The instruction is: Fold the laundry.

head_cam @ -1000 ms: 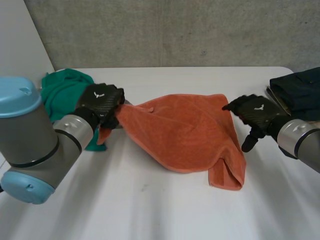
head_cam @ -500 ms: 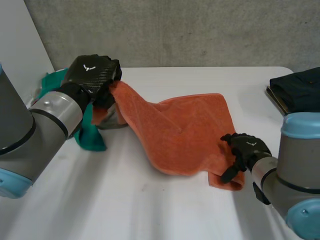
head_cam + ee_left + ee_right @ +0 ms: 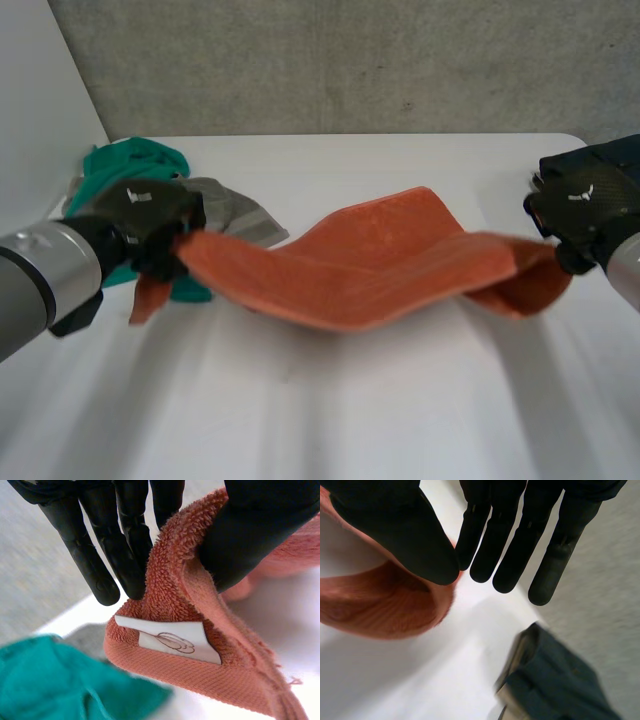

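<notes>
Stretching between the two hands in the head view, one orange towel (image 3: pixel 380 265) hangs lifted over the white table (image 3: pixel 350 420), sagging in the middle. The left hand (image 3: pixel 140 215) grips one end and the right hand (image 3: pixel 585 200) the other end. Two more pieces of laundry lie beyond the left hand: one green cloth (image 3: pixel 130 165) and, beside it, one grey cloth (image 3: pixel 240 210).

From the left wrist view, that hand's fingers (image 3: pixel 122 545) and thumb (image 3: pixel 255 535) pinch the towel's edge between them, close to a corner. One white label (image 3: pixel 170 640) is sewn to the towel's hem just past the fingertips. The green cloth and a bit of the grey one lie on the table below.

From the right wrist view, the right hand's thumb (image 3: pixel 405 535) presses a fold of the orange towel against its straight fingers (image 3: pixel 512 545), and the towel loops down from the thumb, held above the table. One folded dark blue cloth (image 3: pixel 555 685) lies on the table beyond the fingertips.
</notes>
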Robot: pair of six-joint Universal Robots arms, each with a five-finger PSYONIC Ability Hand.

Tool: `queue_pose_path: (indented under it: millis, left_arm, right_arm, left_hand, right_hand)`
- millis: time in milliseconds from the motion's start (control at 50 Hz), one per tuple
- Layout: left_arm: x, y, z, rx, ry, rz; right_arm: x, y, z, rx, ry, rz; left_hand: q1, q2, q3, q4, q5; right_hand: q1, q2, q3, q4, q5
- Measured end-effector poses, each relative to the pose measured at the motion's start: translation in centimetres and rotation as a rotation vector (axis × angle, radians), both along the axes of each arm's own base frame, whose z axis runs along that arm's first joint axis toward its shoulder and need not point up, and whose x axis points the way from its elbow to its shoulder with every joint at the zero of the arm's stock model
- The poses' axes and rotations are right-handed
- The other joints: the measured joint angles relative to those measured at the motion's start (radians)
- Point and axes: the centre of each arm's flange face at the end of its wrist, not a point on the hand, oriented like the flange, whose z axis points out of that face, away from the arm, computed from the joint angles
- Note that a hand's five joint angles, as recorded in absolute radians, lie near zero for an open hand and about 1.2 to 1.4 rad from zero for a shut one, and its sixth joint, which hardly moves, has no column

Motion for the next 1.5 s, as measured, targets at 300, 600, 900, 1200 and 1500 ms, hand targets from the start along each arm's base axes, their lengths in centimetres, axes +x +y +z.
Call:
queue_pose_path:
  millis: [300,600,900,1200,1500]
  left_arm:
    - [-3.5,-9.1,-1.2,-0.167,-0.132,-0.003]
    - [-7.1,-10.6,7.4,-0.6,0.07,-0.019]
    - [-5.7,-9.7,1.9,-0.514,-0.04,0.018]
    - [-5.1,-8.7,2.8,-0.48,0.03,0.035]
    - [-4.2,-8.5,3.1,-0.466,0.059,0.053]
  right_arm:
    - [2.1,-9.2,-1.3,-0.019,0.137,0.002]
    - [4.6,-10.2,3.7,-0.243,-0.136,-0.056]
    - [4.9,2.6,-9.1,0.341,-0.365,0.012]
    - [7.9,3.3,-13.2,0.308,-0.364,0.024]
    - [8.8,1.5,-14.5,0.181,-0.308,0.042]
  left_hand:
    - [0.0,0.0,0.0,0.003,0.0]
    - [0.0,0.0,0.0,0.004,0.0]
    - [0.0,0.0,0.0,0.004,0.0]
    - [0.0,0.0,0.0,0.004,0.0]
    - [0.0,0.0,0.0,0.004,0.0]
  right_hand:
    - [0.0,0.001,0.003,0.001,0.002]
    - [-0.472,-0.789,-0.798,-0.821,-0.841]
    - [-0.453,-0.786,-0.794,-0.802,-0.788]
    - [-0.384,-0.73,-0.721,-0.725,-0.722]
    - [-0.237,-0.56,-0.565,-0.578,-0.582]
